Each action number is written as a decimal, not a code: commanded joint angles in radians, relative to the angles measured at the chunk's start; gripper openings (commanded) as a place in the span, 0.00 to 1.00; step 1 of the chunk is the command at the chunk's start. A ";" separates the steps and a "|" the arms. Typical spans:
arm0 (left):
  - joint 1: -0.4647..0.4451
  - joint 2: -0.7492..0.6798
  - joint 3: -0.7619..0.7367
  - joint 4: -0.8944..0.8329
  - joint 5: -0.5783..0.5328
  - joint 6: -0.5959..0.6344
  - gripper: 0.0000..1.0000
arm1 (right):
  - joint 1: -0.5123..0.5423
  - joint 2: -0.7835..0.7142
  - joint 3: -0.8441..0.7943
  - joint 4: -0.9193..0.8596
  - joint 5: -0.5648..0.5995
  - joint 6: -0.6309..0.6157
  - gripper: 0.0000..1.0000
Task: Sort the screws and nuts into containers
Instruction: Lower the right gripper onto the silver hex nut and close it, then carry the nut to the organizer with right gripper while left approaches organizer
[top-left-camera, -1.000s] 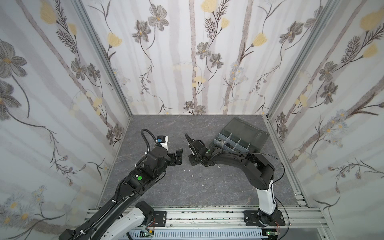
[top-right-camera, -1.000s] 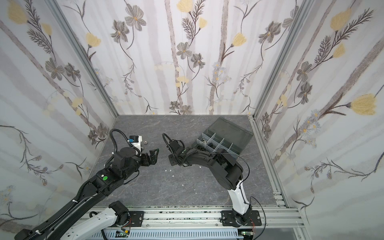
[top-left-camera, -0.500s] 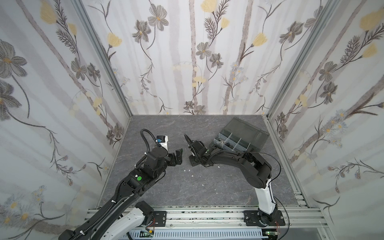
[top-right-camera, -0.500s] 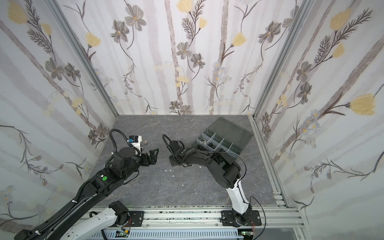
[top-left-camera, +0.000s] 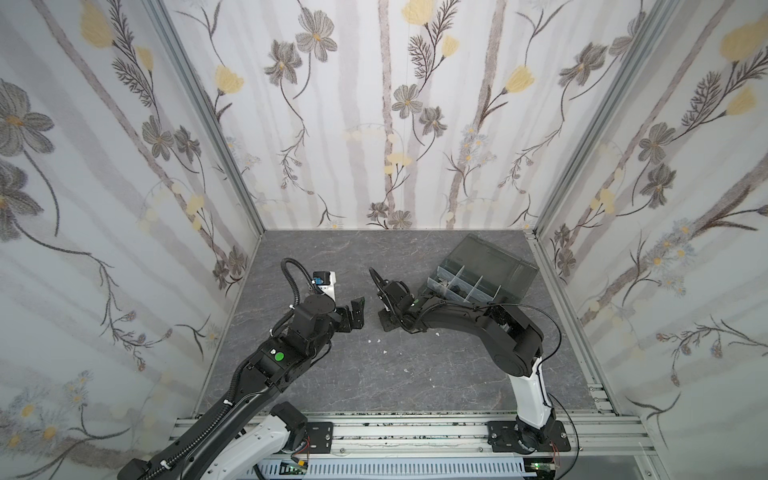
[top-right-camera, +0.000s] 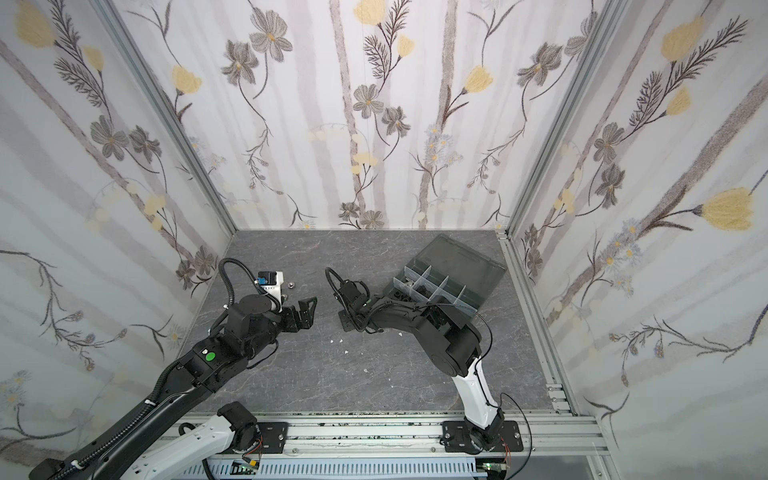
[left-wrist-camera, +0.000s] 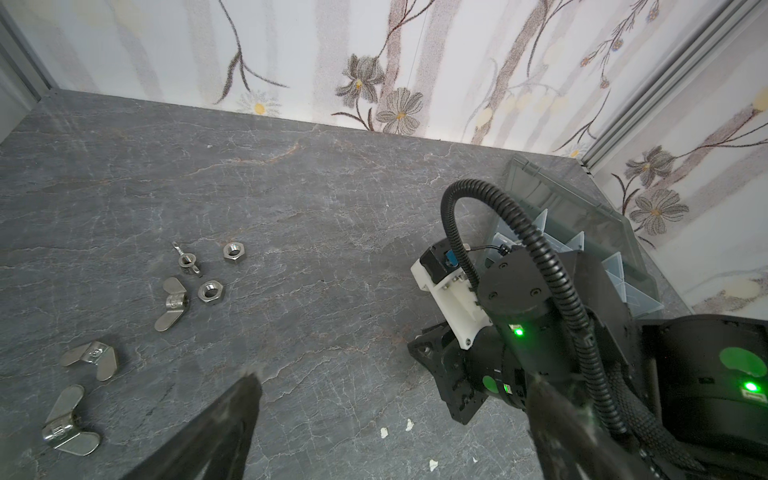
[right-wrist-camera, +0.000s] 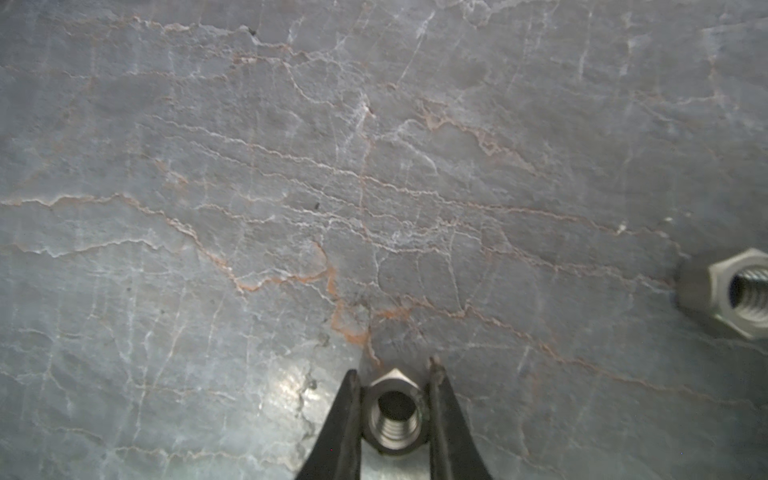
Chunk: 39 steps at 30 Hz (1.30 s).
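Steel, so probably light, stiff, slick. In a top view right hand (top-left-camera: 386, 321) low at the tabletop (top-left-camera: 395, 382), organizer box (top-left-camera: 505, 266) behind it. Left wrist: left hand (left-wrist-camera: 395, 415) spread, empty. Right wrist: hex nut (right-wrist-camera: 392, 411) pinched across its flats, best hold

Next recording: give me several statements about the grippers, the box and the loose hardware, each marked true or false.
1. The right gripper is shut on a silver hex nut. True.
2. The left gripper is also shut on something. False: it is open and empty.
3. The lid of the organizer box is closed. False: it stands open.
4. Wing nuts lie loose on the table. True.
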<state>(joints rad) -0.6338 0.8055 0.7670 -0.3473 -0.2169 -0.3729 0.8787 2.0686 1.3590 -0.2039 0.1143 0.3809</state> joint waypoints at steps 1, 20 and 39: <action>0.001 0.000 -0.003 0.021 -0.019 0.002 1.00 | -0.001 -0.038 -0.020 0.004 0.034 -0.003 0.15; 0.002 0.098 0.027 0.054 0.087 -0.053 1.00 | -0.091 -0.351 -0.245 0.125 -0.037 0.030 0.11; 0.001 0.307 0.045 0.140 0.150 -0.085 1.00 | -0.229 -0.685 -0.504 0.156 -0.090 0.016 0.12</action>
<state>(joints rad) -0.6319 1.0901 0.8078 -0.2592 -0.0841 -0.4347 0.6643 1.4147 0.8749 -0.0719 0.0257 0.4068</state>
